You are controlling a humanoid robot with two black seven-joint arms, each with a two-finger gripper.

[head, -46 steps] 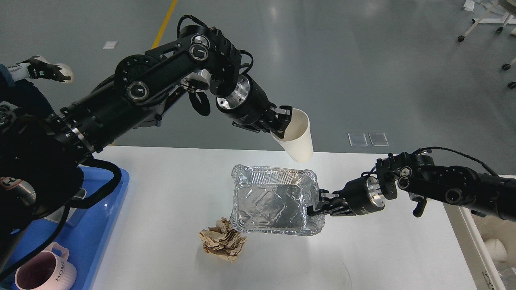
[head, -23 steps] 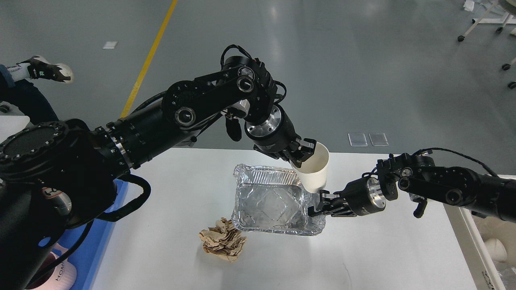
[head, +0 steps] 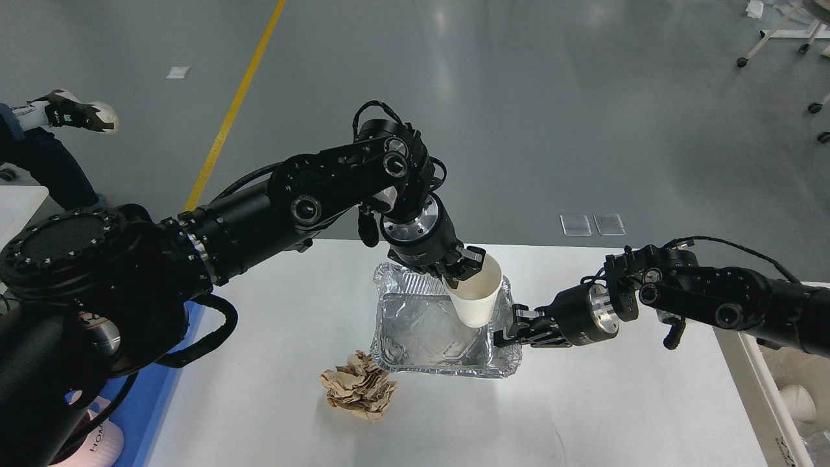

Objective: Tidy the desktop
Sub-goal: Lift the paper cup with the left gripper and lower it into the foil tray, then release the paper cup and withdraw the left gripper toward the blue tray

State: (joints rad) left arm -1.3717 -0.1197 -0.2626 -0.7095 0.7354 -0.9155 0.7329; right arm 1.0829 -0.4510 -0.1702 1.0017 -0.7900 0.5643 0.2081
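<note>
Gripping a white paper cup (head: 476, 295) by its rim, the left pincer (head: 462, 264) sits just above the centre of the frame, fingers clamped on the near lip of the cup. The cup hangs upright with a slight tilt, its open mouth facing up and its base seen against the foil tray (head: 441, 321); whether the base touches the tray floor cannot be told. To the right of centre, the right pincer (head: 509, 329) is closed on the right-hand rim of the same foil tray, pinching the crinkled edge. The tray is a shiny rectangular aluminium container with ribbed walls, held up above the bench (head: 616, 402), a large white matte top that fills the lower half of the frame from its far edge at mid-height down to the bottom. Below the tray's lower-left corner lies a crumpled brown paper wad (head: 358, 387), on the bench surface. At the lower left of the frame, partly hidden behind the left arm, a blue tray (head: 155, 402) holds a pink mug (head: 97, 444), of which only part shows. Grey floor with a yellow line (head: 237, 100) fills the upper frame.
</note>
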